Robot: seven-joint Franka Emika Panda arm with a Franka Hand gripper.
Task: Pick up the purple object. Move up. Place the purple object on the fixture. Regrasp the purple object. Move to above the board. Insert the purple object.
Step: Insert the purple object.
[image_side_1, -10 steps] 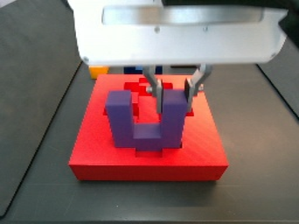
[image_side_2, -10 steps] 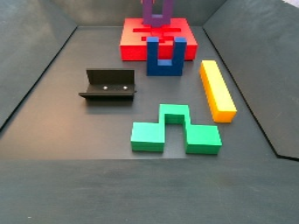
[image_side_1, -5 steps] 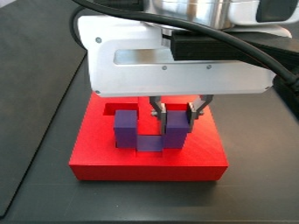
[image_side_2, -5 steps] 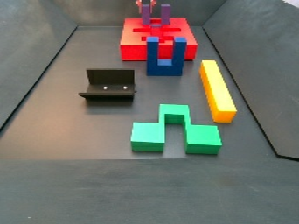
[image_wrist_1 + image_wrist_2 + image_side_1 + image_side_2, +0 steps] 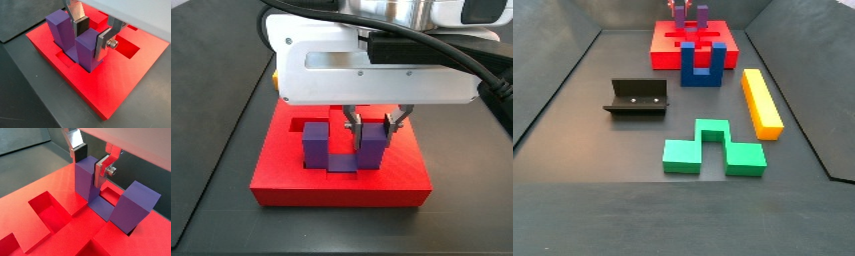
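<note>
The purple object point(image 5: 63, 30) stands on the red board point(image 5: 133, 75) with its bar down in a recessed slot and both prongs pointing up. My gripper point(image 5: 91, 37) is directly above it and is shut on one prong, a silver finger point(image 5: 105, 42) pressed on each side. A wrist view shows the free prong point(image 5: 137, 203) beside the held one. A side view has the gripper point(image 5: 369, 128) on the right prong of the purple object point(image 5: 315, 145), near the middle of the board point(image 5: 291, 185). The fixture point(image 5: 636, 97) stands alone on the dark floor, well away from the board point(image 5: 667, 45).
A blue U-shaped block point(image 5: 700, 68) stands a little in front of the board's near edge. A long yellow bar point(image 5: 760, 102) lies to its right. A green stepped piece point(image 5: 714, 150) rests nearer the front. Dark sloping walls enclose the floor.
Over the last second the gripper came down with the purple object, and its bar went into the board's slot. Since half a second ago almost nothing has moved.
</note>
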